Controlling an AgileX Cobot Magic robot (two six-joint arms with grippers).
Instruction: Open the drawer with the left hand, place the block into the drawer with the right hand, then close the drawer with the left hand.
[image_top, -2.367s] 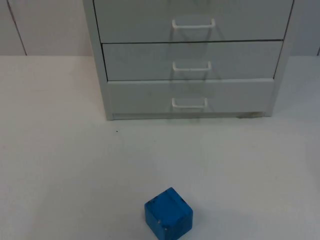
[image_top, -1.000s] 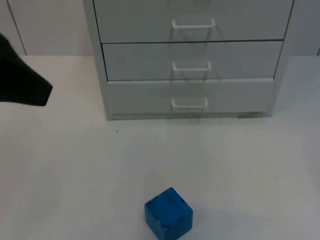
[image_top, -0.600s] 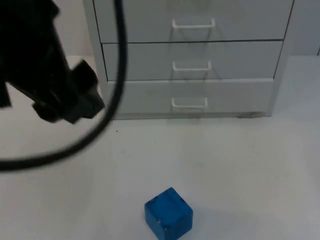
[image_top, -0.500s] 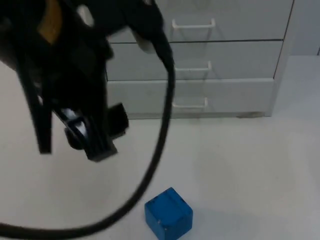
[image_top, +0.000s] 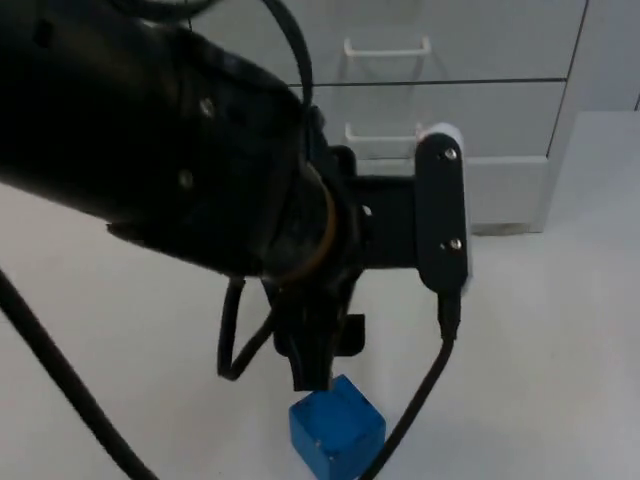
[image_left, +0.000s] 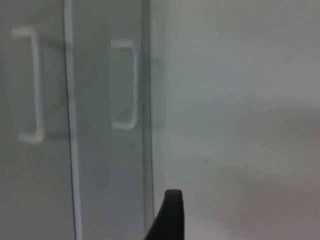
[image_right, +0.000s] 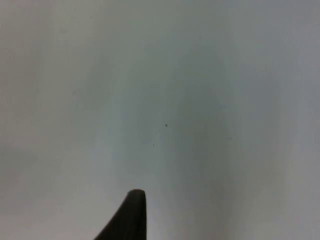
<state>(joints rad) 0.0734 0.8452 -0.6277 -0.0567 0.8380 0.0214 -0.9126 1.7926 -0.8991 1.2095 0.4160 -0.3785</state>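
Note:
The blue block (image_top: 337, 436) sits on the white table near the front edge. Behind it stands the grey drawer cabinet (image_top: 520, 120) with its drawers shut, each with a white handle; the top handle (image_top: 387, 47) shows above my left arm (image_top: 200, 170). That arm reaches across the middle of the table in front of the cabinet and covers the lower drawers' fronts. My left gripper (image_left: 170, 220) faces the cabinet, a little short of the bottom drawer's handle (image_left: 127, 85) and the middle drawer's handle (image_left: 30, 85). My right gripper (image_right: 131, 215) hangs over bare table and waits.
The cabinet stands against the grey partition wall (image_top: 615, 50) at the back. Bare table (image_top: 560, 350) lies to the right of the block and the left arm.
The left arm has swung in from the left and now stretches over the table's middle, hiding the lower drawer fronts. Block and drawers have not moved.

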